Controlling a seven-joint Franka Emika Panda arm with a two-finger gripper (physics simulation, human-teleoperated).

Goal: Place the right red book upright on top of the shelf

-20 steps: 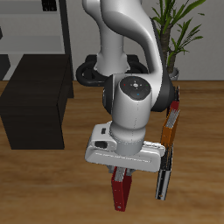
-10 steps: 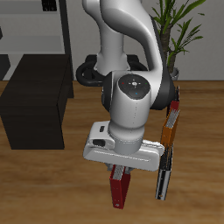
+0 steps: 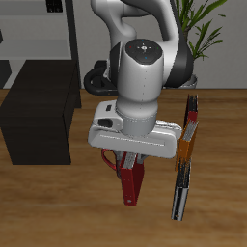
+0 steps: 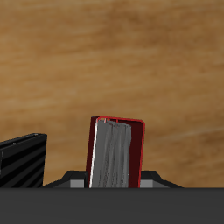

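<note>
The right red book hangs below my gripper, which is shut on its upper end and holds it above the wooden table. In the wrist view the book shows its pale grey page edge between red covers, held at the gripper's middle. The fingers are mostly hidden by the hand's white body. The shelf, a low matte-black box with a flat top, stands on the table farther back, off to the side of the gripper.
A row of thin orange, black and red books lies on the table beside the held book; its black end shows in the wrist view. A potted plant stands behind the arm.
My gripper has risen with the red book in it and shifted slightly toward the back of the table. The book now hangs higher off the table.
</note>
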